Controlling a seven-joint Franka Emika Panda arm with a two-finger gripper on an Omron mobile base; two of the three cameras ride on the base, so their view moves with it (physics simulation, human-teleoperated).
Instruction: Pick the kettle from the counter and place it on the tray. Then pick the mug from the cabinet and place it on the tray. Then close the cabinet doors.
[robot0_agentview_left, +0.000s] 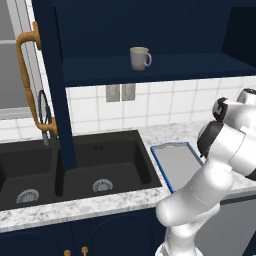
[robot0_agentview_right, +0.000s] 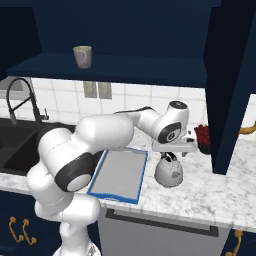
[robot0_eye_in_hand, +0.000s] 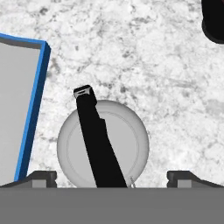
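Hand (robot0_eye_in_hand: 112, 175) wide above kettle (robot0_eye_in_hand: 127, 144); spout hidden

The white-grey speckled stone counter (robot0_agentview_right: 200, 192) carries a flat blue-rimmed grey tray (robot0_agentview_right: 120, 172), with a squat silver-grey metal kettle (robot0_agentview_right: 169, 172) just right of it.

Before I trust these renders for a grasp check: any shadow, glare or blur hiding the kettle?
Hand view: kettle sharp, evenly lit, no glare, its lower part hidden behind the gripper. Right base view: kettle clear beside the tray, the arm's hand covering its top; cabinet interior dark.
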